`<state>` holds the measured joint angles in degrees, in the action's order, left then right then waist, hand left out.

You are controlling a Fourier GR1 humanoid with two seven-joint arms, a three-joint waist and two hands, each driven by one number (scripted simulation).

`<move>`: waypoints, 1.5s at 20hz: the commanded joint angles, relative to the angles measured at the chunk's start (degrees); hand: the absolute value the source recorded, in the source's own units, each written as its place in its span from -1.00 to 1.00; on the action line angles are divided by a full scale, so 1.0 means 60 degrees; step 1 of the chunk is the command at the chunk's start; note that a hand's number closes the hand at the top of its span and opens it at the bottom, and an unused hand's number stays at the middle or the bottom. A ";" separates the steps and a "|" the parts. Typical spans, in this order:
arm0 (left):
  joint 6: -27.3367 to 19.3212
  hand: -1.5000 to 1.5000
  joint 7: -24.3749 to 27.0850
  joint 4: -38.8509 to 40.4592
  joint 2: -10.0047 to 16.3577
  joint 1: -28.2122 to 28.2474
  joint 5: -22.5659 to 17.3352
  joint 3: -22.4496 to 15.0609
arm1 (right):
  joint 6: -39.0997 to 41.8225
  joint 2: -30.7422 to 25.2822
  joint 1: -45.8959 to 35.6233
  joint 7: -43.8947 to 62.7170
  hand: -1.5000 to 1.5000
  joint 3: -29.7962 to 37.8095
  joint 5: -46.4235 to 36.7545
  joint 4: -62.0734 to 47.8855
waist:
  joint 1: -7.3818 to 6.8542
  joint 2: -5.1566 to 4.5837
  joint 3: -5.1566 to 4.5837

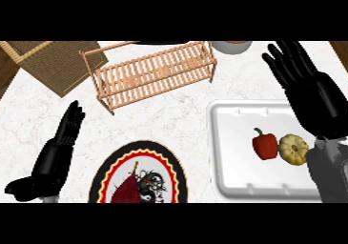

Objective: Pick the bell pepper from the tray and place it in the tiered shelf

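Black left hand (55, 152) and black right hand (310, 93) on grey forearms (332, 174).

A red bell pepper (265, 145) lies just beside a small yellow pumpkin (294, 149) in the white rectangular tray (232, 167) at right, the right robot hand (306, 86) straight-fingered over its far right corner, a slatted wooden tiered shelf (155, 71) at top centre.

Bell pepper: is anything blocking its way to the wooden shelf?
Nothing visible. Between the bell pepper and the tiered shelf lie only the tray's rim and bare counter; the yellow squash sits on its other side.
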<state>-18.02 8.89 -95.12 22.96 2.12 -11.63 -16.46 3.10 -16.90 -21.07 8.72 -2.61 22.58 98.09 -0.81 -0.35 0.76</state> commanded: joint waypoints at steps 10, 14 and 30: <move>-0.0690 0.00 -0.2554 -0.0078 -0.0093 -0.1368 -0.0266 0.1076 | 0.1441 -0.0242 -0.0476 -0.1386 -1.00 0.0752 -0.0282 -0.4422 | 0.0012 -0.0002 -0.0111; -0.0673 0.00 -0.2405 0.0054 -0.0272 -0.1234 -0.0049 0.1192 | 0.3863 -0.1485 -0.0366 -0.2055 -1.00 0.1394 0.0573 -0.4379 | 0.0106 0.0041 -0.0119; -0.0395 0.00 -0.2490 0.0002 -0.0125 -0.0849 -0.0179 0.1426 | 0.5335 -0.4895 -0.0668 0.0677 -1.00 -0.1813 -0.4550 0.0408 | 0.0156 0.0119 -0.0145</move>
<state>-21.11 -6.61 -95.37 22.16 -4.27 -12.37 -8.36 35.85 -44.07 -25.21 8.90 -9.19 3.33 94.40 0.17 0.38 -0.12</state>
